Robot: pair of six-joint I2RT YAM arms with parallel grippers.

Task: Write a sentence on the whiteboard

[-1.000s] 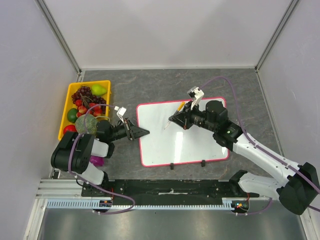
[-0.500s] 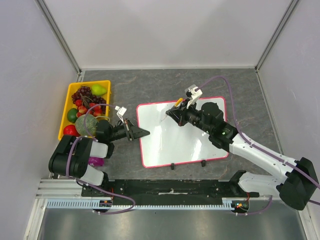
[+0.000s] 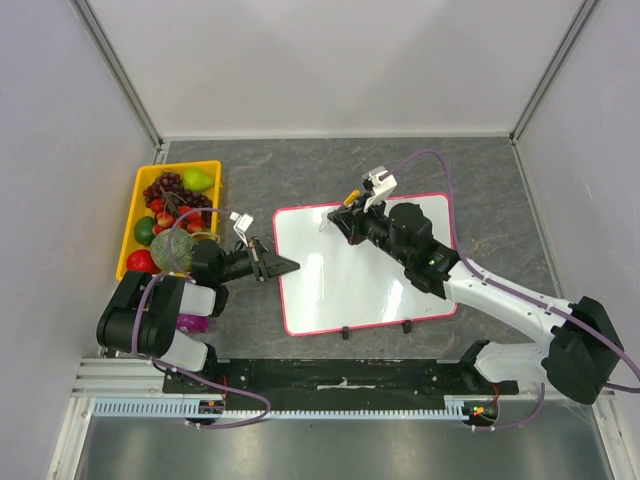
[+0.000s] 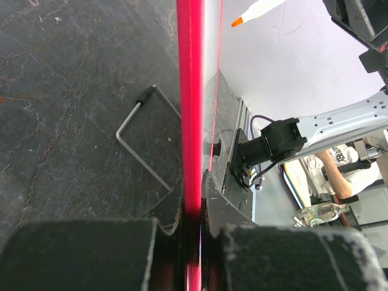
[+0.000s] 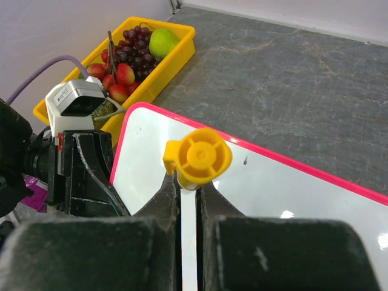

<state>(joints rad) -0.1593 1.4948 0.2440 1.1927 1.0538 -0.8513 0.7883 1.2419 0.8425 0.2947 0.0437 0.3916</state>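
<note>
While the left gripper [image 3: 291,264] pinches the pink-red frame [image 4: 190,91] of the glossy white rectangular whiteboard [image 3: 365,275], the right gripper [image 5: 188,189] clamps a yellow-capped white marker [image 5: 197,159] above its far edge.

Whiteboard [image 3: 365,275] looks glossy and smooth; pink frame [image 4: 191,121] slick plastic. Table [image 3: 300,170] is matt, mottled stone-look grey. Tray [image 3: 128,222] is shiny yellow plastic.

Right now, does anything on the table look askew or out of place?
Only small things: the whiteboard lies slightly askew to the table edge, its left rim pinched by the left tool, and a purple item sits outside the yellow fruit tray.
</note>
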